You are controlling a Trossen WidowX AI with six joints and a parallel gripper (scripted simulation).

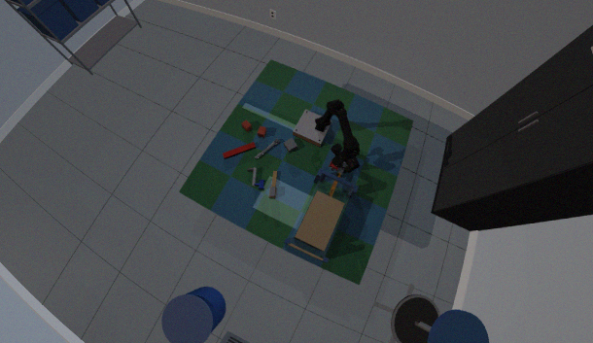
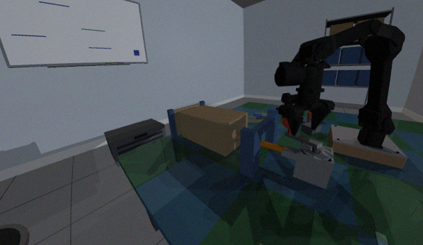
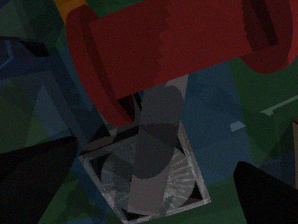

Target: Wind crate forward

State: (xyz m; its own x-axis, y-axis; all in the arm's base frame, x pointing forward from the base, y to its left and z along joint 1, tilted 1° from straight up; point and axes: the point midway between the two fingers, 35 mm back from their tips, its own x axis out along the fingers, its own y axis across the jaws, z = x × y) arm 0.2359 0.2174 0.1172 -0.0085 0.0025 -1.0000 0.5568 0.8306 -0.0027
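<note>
The cardboard-brown crate (image 1: 321, 222) (image 2: 208, 127) sits flat in the cubby, a short gap behind the blue frame (image 2: 249, 153). An orange strap (image 1: 333, 188) (image 2: 272, 146) runs from it under the frame to the grey winch (image 2: 313, 169). The handle's grey arm (image 2: 298, 139) (image 3: 160, 107) lies across the winch top, with its red grip (image 2: 286, 123) (image 3: 170, 50) lying on its side at the outer end, towards the frame. Whether the key is fully seated is hidden. My gripper (image 2: 304, 130) (image 3: 158, 158) is open and empty, pointing down above the handle, fingers either side of the arm in the wrist view.
Two red blocks (image 1: 247, 125) (image 1: 261, 131), a red bar (image 1: 239, 151), a wrench (image 1: 267, 149) and a grey block (image 1: 291, 145) lie beside the arm's base (image 1: 311, 126). A grey bent tool (image 1: 254, 177), a blue piece (image 1: 261, 185) and a wooden-handled tool (image 1: 274, 181) lie nearer the crate.
</note>
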